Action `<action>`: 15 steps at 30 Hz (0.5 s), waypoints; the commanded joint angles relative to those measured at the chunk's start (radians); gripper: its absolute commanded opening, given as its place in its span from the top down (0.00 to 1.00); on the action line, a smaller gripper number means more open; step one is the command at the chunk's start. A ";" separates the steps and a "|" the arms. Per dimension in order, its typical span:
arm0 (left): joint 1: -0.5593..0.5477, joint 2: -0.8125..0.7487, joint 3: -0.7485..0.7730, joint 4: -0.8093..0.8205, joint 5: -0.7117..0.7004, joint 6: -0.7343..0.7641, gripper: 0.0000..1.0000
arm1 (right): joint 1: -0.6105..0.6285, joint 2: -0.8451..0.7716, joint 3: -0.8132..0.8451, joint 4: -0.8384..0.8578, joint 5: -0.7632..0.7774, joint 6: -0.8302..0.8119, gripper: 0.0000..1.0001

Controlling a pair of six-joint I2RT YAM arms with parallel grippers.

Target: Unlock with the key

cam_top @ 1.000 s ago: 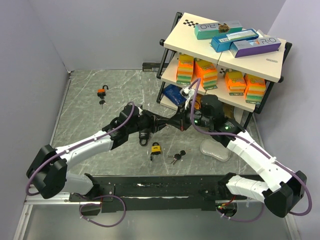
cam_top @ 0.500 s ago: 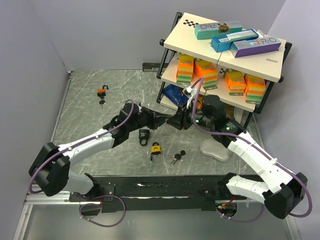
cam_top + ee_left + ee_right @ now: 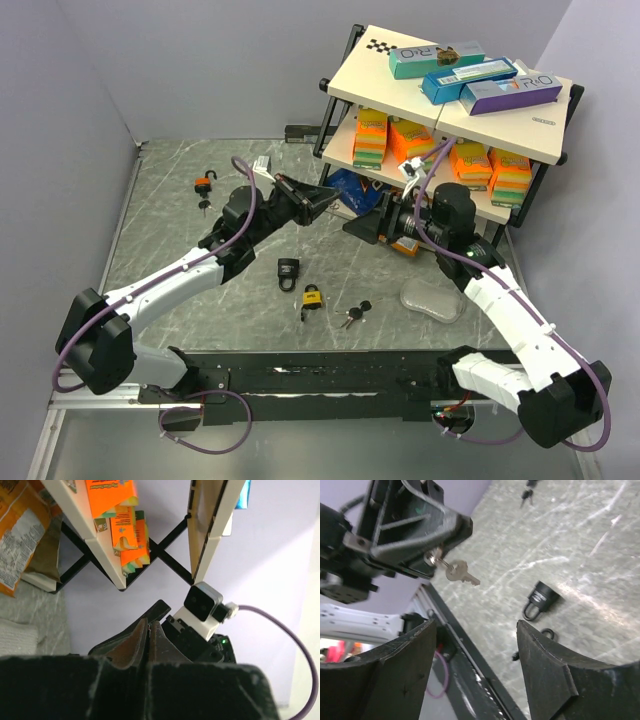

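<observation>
A silver key [image 3: 462, 574] hangs from the tips of my left gripper [image 3: 325, 200], which is shut on its ring end and held up above the table. In the left wrist view the fingers [image 3: 135, 642] press together with only a thin edge between them. My right gripper [image 3: 365, 227] faces it from the right, open and empty, its fingers [image 3: 402, 672] wide apart. A black padlock [image 3: 288, 270] lies on the table below, also seen as the black padlock [image 3: 542, 597] in the right wrist view.
A yellow padlock [image 3: 312, 298] and a bunch of dark keys [image 3: 352, 315] lie near the front. An orange padlock [image 3: 205, 183] sits far left. A shelf rack [image 3: 450, 110] with boxes and sponge packs stands at the back right. A clear plastic piece [image 3: 430, 300] lies beside the right arm.
The right gripper opened and drew back to the right. The left gripper closed, then lifted and swung toward the back with the key. The padlocks stayed put.
</observation>
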State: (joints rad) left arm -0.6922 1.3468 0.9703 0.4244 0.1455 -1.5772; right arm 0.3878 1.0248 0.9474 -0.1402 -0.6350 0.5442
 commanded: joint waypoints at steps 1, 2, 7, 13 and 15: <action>0.000 -0.026 0.014 0.088 0.034 0.158 0.99 | -0.013 -0.005 0.036 0.114 -0.075 0.103 0.30; -0.003 -0.026 0.025 0.082 0.038 0.178 0.99 | -0.013 -0.002 0.048 0.116 -0.078 0.109 0.31; -0.007 -0.028 0.048 0.059 0.058 0.252 0.99 | -0.012 0.011 0.048 0.177 -0.115 0.137 0.34; -0.012 -0.011 0.047 0.105 0.097 0.252 0.99 | -0.010 0.015 0.039 0.224 -0.127 0.145 0.34; -0.013 -0.005 0.048 0.115 0.108 0.249 0.99 | -0.010 0.018 0.037 0.238 -0.126 0.148 0.34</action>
State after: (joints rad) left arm -0.6960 1.3472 0.9710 0.4587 0.2108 -1.3609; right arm 0.3767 1.0367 0.9554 0.0021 -0.7380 0.6685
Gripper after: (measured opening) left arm 0.032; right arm 0.666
